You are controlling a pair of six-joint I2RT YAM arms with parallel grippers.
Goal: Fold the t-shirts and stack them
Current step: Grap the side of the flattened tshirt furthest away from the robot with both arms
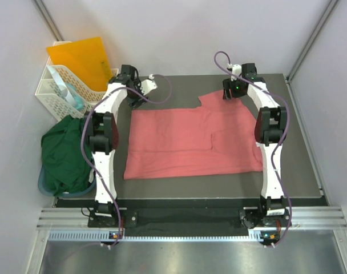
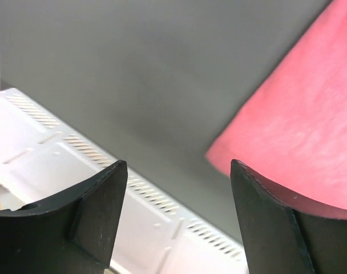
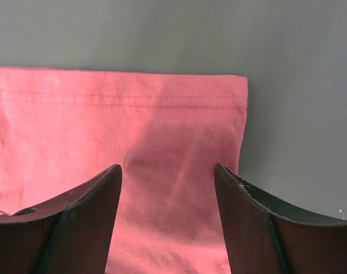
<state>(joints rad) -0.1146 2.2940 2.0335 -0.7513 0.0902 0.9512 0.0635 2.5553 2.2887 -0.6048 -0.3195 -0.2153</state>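
Observation:
A salmon-pink t-shirt [image 1: 190,140] lies spread flat on the dark table [image 1: 299,171], one part folded over on its right half. A dark green t-shirt [image 1: 65,154] lies bunched off the table's left edge. My left gripper [image 1: 135,101] hovers at the pink shirt's far left corner. In the left wrist view the gripper [image 2: 178,171] is open and holds nothing, with the shirt's corner [image 2: 293,125] just to its right. My right gripper [image 1: 229,94] hangs over the shirt's far right part. It is open [image 3: 168,171] above the hemmed edge [image 3: 133,131], with no cloth between the fingers.
A white plastic basket [image 1: 59,91] with an orange folder [image 1: 82,60] in it stands at the far left; its slotted wall [image 2: 76,165] shows right below my left gripper. White walls close in the table on three sides.

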